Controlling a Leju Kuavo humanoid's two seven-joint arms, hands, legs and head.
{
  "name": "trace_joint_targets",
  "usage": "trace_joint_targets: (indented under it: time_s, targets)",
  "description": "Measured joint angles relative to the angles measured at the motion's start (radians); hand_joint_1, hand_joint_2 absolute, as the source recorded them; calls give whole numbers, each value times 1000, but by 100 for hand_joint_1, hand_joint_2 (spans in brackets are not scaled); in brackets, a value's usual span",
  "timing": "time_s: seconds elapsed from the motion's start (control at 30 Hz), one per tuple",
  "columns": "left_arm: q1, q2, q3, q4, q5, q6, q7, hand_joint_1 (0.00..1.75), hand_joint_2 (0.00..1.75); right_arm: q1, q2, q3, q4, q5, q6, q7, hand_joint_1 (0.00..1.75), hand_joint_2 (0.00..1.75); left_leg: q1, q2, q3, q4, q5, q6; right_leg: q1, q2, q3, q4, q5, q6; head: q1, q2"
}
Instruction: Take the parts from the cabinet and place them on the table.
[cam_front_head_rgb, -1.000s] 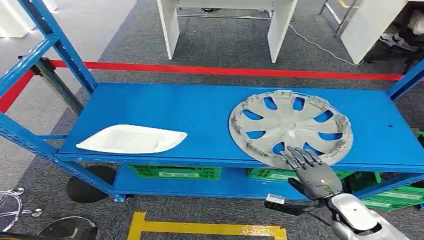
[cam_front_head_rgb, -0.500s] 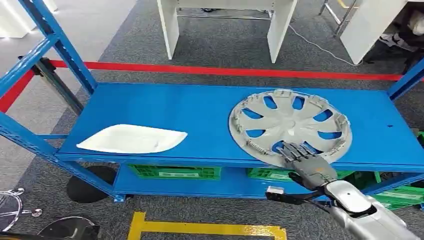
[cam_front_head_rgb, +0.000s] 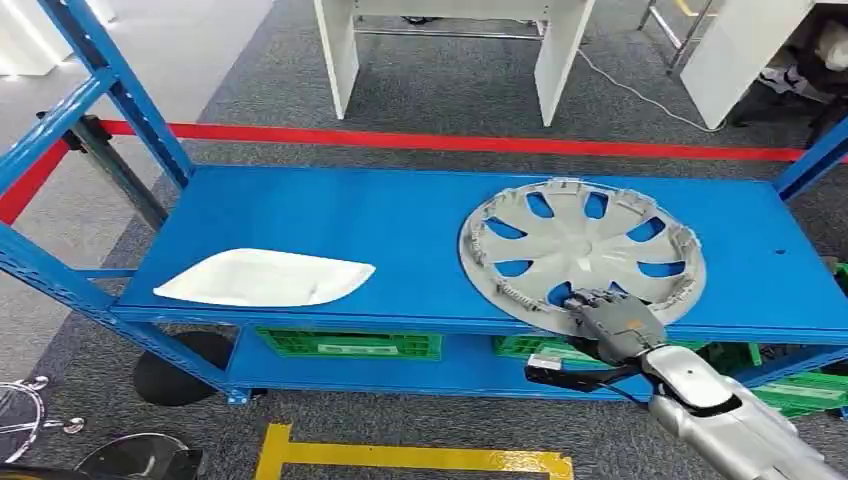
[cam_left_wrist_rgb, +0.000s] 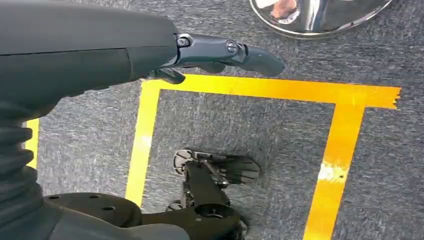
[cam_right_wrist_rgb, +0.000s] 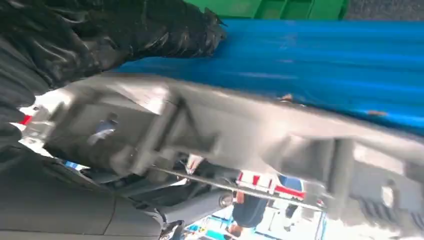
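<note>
**Get a firm hold on the near rim before you lift**

The blue shelf (cam_front_head_rgb: 330, 215) carries everything here, and its front edge runs right under your working point. On its right half lies the wheel cover (cam_front_head_rgb: 582, 250), flat, with its near rim at that front edge, perhaps a little past it. Well apart to the left sits a white tray (cam_front_head_rgb: 262, 278), so you have bare shelf between the two and nothing crowding the cover on that side.

Your right hand (cam_front_head_rgb: 612, 318) is at the cover's near rim with its fingers curled over the edge. In the right wrist view the dark fingers (cam_right_wrist_rgb: 150, 30) lie against the grey rim (cam_right_wrist_rgb: 240, 130), so I judge the hand has hold of it, though how firm the hold is I cannot tell. Your left hand (cam_left_wrist_rgb: 220, 52) hangs down over the floor with a finger held out straight and nothing in it.

Lift the near edge a little first, then draw the cover toward you. Mind the blue upright (cam_front_head_rgb: 812, 158) at the far right as it comes off.
</note>
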Motion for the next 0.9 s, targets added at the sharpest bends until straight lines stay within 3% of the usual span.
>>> trace_joint_targets:
  time_s: [0.2,0.43,0.9]
  targets:
    - [5,0,0,0,13,4,-10,0,175,70,0,-19,-66,1,-95,18,175,175,0,-2,-1,0,0,0,0,-2,0,0,0,0,0,0]
    - [15,0,6,1,28,14,-25,0,175,219,0,-72,-266,-10,-209,11,175,175,0,-3,-5,0,0,0,0,-2,-4,0,0,0,0,0]
    - [19,0,8,1,34,15,-27,0,175,276,2,-108,-405,-25,-229,-12,175,175,0,-3,-5,0,0,0,0,-3,-4,0,0,0,0,0]
